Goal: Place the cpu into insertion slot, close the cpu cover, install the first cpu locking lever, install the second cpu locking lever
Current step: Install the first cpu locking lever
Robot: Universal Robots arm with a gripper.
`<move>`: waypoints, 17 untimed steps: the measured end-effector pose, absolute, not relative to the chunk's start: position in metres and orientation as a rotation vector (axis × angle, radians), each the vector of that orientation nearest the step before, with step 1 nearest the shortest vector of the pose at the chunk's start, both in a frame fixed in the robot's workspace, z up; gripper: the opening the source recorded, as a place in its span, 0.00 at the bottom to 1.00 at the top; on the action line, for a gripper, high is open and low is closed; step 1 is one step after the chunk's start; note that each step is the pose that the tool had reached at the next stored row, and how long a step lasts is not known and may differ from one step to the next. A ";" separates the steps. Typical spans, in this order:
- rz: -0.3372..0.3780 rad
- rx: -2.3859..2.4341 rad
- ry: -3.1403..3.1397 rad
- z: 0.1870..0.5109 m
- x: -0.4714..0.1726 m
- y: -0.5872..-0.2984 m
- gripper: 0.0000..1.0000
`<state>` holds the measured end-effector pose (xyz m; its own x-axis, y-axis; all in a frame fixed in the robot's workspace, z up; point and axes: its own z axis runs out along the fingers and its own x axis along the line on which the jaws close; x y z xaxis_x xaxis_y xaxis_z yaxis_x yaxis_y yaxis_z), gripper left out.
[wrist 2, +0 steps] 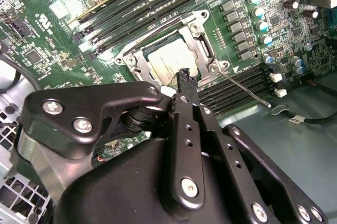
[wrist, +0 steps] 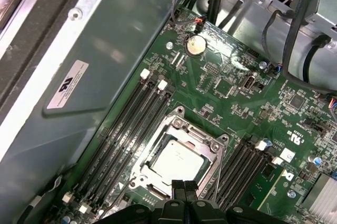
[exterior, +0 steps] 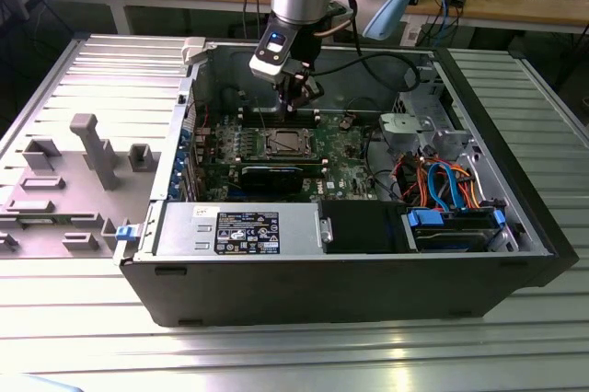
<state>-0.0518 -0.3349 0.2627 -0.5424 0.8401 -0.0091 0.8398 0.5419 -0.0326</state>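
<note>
Gripper is hanging with fingertips pressed together, gripping nothing, over one edge of the insertion slot; contact cannot be told. The cpu is sitting in that slot, its grey top showing through the cpu cover lying flat over it. A thin locking lever is sticking out beside the socket. Memory slots are flanking it.

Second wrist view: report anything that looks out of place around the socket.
One locking lever juts out from a corner of the cpu cover across the memory slots, seemingly unlatched. The cpu lies flat under the cover; nothing else looks askew.
</note>
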 end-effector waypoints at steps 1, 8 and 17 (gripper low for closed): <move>0.052 -1.496 -2.753 0.263 -0.052 -0.335 0.11; 0.052 -1.469 -2.768 0.263 -0.052 -0.335 0.11; 0.052 -1.388 -2.811 0.263 -0.052 -0.335 0.11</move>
